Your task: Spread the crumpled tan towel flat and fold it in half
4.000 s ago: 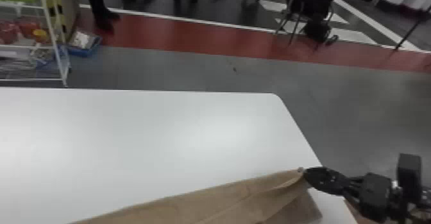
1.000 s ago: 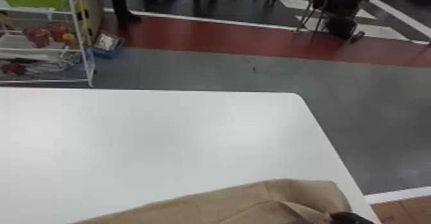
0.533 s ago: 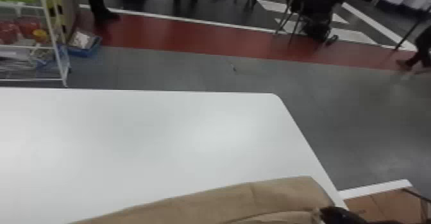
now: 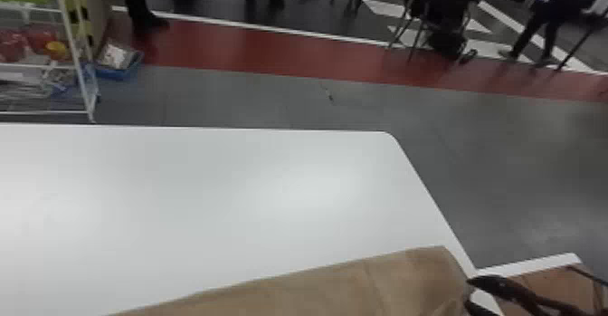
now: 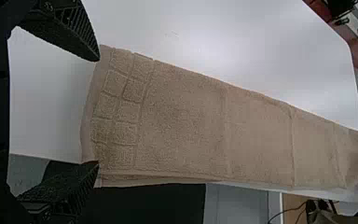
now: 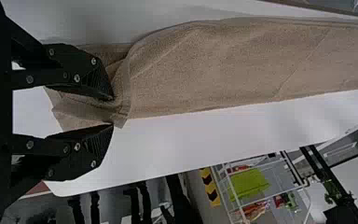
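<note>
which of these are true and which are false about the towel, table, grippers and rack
1. The tan towel lies on a white table. True.
2. The towel is rolled into a tight ball. False: it is stretched out long, with creases and a rumpled end by the right gripper.
3. The left gripper has its fingers wide apart. True.
4. The right gripper's fingertips are pressed together. False: a gap parts them, with some of the towel showing in it.
5. A blue tray sits on the floor beside the white rack. True.
</note>
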`<state>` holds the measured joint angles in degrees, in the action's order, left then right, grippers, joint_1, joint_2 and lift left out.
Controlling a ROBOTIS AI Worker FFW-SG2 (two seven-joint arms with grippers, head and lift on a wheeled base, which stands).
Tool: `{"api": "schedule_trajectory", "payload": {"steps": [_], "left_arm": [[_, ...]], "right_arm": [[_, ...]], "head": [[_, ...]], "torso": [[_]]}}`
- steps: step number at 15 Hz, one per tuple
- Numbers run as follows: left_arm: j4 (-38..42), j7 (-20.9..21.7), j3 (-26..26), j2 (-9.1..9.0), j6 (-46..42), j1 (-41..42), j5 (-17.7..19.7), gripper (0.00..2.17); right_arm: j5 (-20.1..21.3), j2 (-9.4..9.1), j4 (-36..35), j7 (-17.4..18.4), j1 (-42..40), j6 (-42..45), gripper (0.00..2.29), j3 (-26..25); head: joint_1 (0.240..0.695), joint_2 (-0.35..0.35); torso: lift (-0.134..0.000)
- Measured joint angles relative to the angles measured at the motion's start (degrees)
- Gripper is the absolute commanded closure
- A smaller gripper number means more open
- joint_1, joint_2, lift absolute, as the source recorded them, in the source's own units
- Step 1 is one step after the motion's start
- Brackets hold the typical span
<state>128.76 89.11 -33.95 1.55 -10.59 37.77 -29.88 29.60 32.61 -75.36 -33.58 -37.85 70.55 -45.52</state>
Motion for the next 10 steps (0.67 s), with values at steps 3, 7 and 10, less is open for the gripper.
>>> {"api": "schedule_trajectory", "payload": {"steps": [3, 7, 10], "left_arm": [[0.0, 0.0, -0.1, 0.03, 0.0, -0.2, -0.1, 0.10], [0.0, 0.2, -0.1, 0.13, 0.0, -0.9, -0.3, 0.10], [-0.3, 0.3, -0.1, 0.28, 0.0, -1.4, -0.3, 0.10]], "right_arm": [[-8.0, -0.54, 0.2, -3.5, -0.8, -0.3, 0.35, -0.3], [-12.6, -2.00, -0.1, -4.1, -2.8, -0.6, 0.31, -0.4], [-14.0, -2.16, 0.9, -4.4, -3.7, -1.2, 0.31, -0.3]], "head": [[0.695, -0.350], [0.695, -0.350], [0.695, -0.350]], "torso": [[-0.123], [-0.123], [-0.123]]}}
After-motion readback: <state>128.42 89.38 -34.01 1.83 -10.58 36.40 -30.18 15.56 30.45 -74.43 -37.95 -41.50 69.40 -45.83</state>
